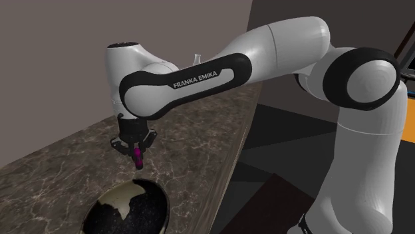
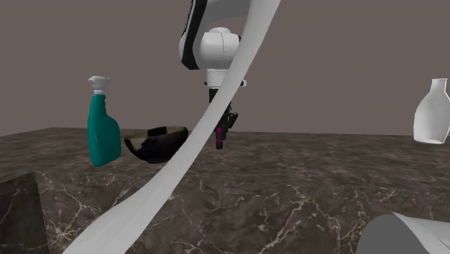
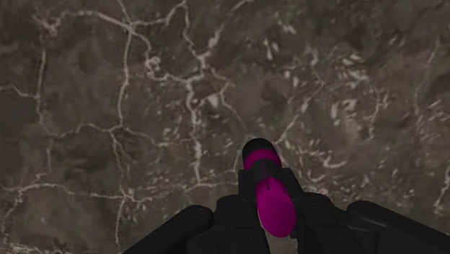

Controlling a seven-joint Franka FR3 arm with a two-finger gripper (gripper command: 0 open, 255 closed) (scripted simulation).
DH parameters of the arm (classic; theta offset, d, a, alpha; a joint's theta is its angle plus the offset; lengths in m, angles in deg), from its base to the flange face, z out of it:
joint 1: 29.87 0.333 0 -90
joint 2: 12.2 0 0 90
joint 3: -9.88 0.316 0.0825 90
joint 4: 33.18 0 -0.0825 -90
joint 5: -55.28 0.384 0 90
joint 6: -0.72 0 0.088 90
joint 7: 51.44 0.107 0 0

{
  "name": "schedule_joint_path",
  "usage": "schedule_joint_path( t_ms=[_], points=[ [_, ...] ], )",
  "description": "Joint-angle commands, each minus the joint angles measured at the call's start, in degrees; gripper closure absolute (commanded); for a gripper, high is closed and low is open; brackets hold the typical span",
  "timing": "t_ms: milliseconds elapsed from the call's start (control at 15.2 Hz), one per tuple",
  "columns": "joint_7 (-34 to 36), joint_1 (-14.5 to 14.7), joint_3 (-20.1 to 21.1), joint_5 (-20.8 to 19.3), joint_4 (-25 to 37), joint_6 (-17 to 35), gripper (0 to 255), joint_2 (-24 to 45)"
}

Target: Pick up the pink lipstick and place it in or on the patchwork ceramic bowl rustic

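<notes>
My black gripper is shut on the pink lipstick, which hangs upright between the fingers above the dark marble counter. In the wrist view the magenta lipstick with its black end is clasped between the two fingers. The bowl, dark inside with cream patches on the rim, sits on the counter just below and toward the shoulder view's bottom left of the gripper. In the second exterior view the gripper with the lipstick hangs just right of the bowl.
A teal spray bottle stands left of the bowl in the second exterior view. A white vase stands at that view's far right, and a grey object sits at its bottom right. The counter's edge drops off toward the arm's stand.
</notes>
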Motion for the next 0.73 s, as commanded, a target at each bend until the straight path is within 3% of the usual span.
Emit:
schedule_joint_path(
  t_ms=[0, 660],
  points=[
    [-0.2, 0.0, 0.1, 0.2, 0.9, -1.2, 255, -0.4],
    [-0.8, 0.1, 0.4, 0.9, 7.2, -8.5, 255, -1.4]
  ],
)
